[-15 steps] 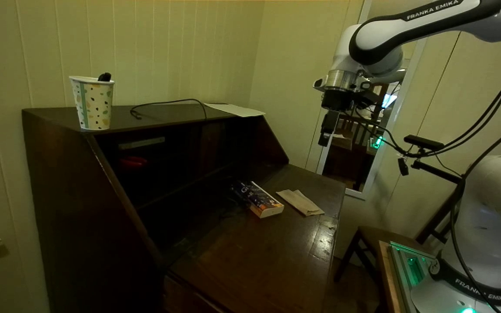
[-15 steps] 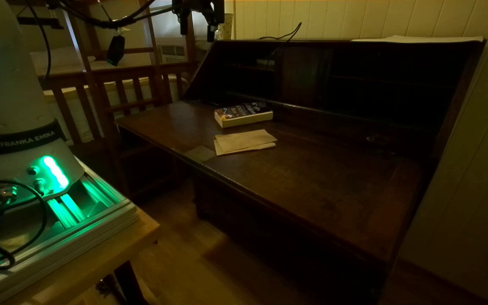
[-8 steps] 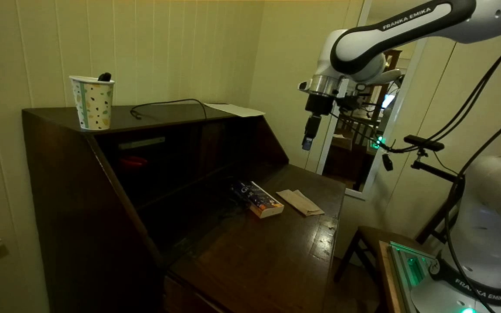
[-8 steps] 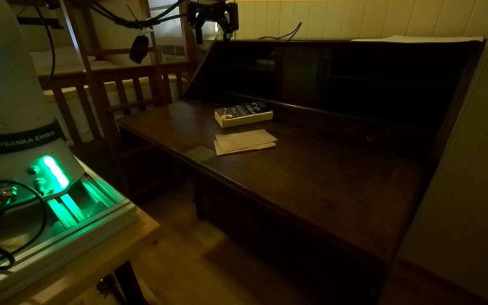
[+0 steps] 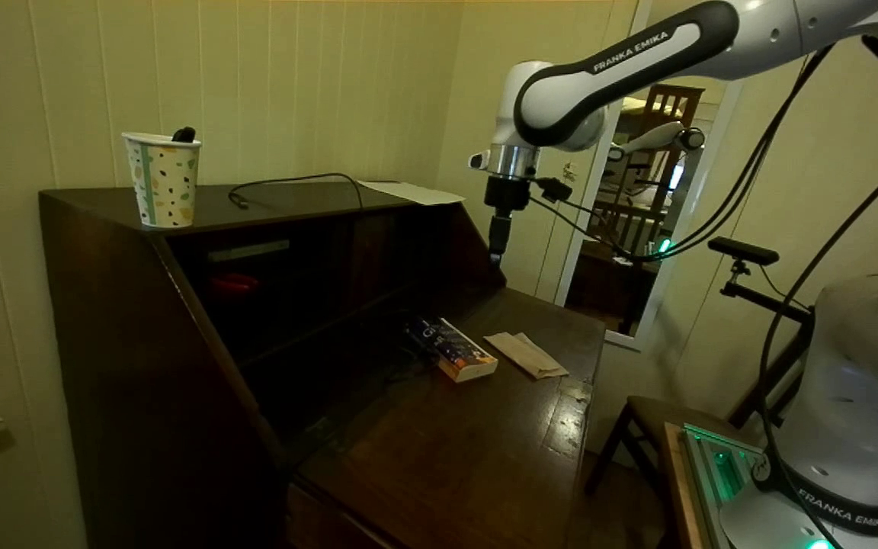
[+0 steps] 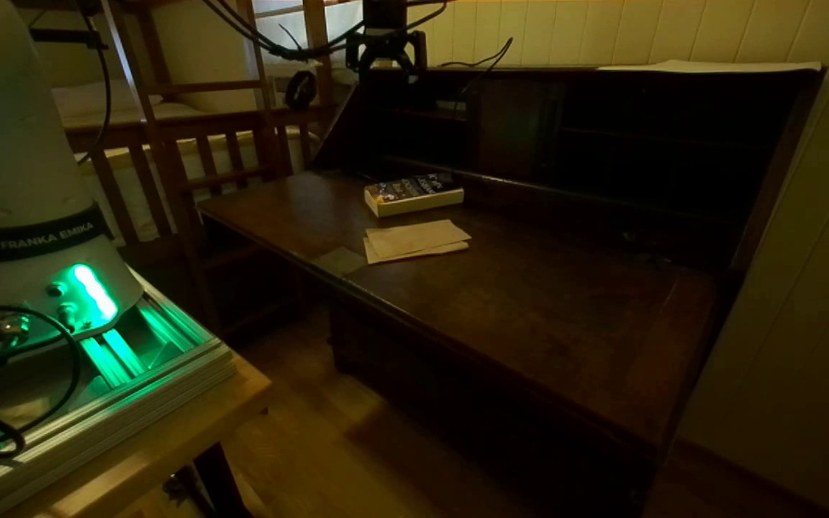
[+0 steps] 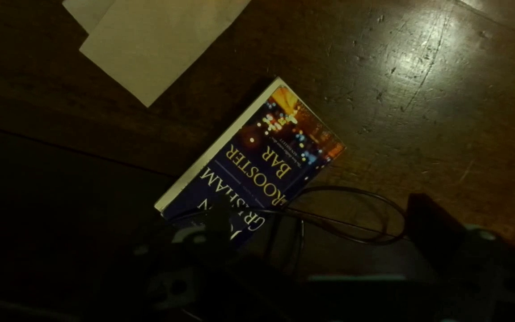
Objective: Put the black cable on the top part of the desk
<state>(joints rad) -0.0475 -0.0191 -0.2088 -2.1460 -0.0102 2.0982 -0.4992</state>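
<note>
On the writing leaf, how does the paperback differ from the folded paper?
The paperback is thick, with a mostly dark printed cover; the folded paper looks thin and plain tan. In the wrist view, the black cable crosses the paperback but not the visible part of the paper. Both lie on the writing leaf.

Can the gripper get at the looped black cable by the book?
Probably yes: the gripper hangs open above, and in the wrist view nothing seems to lie over the looped black cable.
</note>
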